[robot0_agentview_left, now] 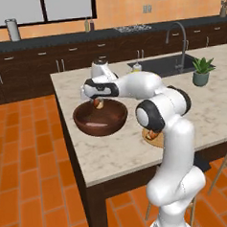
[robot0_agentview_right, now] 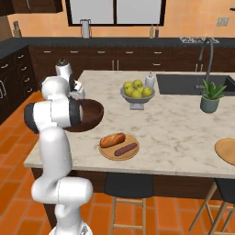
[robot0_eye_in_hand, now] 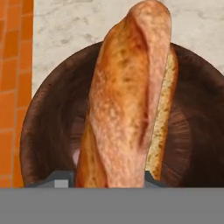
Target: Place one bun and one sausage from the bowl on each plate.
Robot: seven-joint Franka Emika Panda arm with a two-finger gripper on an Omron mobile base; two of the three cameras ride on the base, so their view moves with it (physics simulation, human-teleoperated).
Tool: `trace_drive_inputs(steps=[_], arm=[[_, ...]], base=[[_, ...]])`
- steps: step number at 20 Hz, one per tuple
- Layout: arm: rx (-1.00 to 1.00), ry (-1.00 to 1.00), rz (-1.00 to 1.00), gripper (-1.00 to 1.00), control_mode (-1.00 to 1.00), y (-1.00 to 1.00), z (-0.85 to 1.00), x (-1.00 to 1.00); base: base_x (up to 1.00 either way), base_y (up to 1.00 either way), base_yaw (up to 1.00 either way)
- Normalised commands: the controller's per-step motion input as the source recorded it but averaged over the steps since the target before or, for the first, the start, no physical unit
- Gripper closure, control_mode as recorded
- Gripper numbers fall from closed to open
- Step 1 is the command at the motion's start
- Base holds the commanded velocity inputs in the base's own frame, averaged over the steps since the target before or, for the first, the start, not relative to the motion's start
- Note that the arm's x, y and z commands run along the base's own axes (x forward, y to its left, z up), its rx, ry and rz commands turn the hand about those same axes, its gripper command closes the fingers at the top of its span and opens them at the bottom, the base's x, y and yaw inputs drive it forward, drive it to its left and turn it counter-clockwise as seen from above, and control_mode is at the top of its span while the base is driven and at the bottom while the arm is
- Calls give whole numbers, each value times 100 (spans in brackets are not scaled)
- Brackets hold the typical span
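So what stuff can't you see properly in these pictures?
- The gripper: in the hand view the bun covers its tips; in the left base view they are too small to judge.
- The bowl's inside: in the hand view the bun blocks the middle, so I cannot tell what is left in it.
- The second plate: the right base view's edge cuts it off.
- The bowl in the right base view: the arm hides its left part.

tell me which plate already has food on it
The plate nearest the bowl: it carries a bun and a sausage. The other plate, at the counter's far right, is bare.
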Motion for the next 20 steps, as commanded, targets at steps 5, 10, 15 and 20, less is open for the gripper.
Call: trace_drive_inputs(steps=[5, 10, 15, 20], arm=[[12, -16, 0, 100, -100, -86, 59, -100], [6, -7, 0, 100, -100, -65, 47, -100], [0, 8, -2, 100, -100, -12, 43, -100], [0, 1, -1, 100, 100, -18, 19, -80]], base=[[0, 0, 0], [0, 0, 0], [0, 0, 0], [-18, -11, -1]])
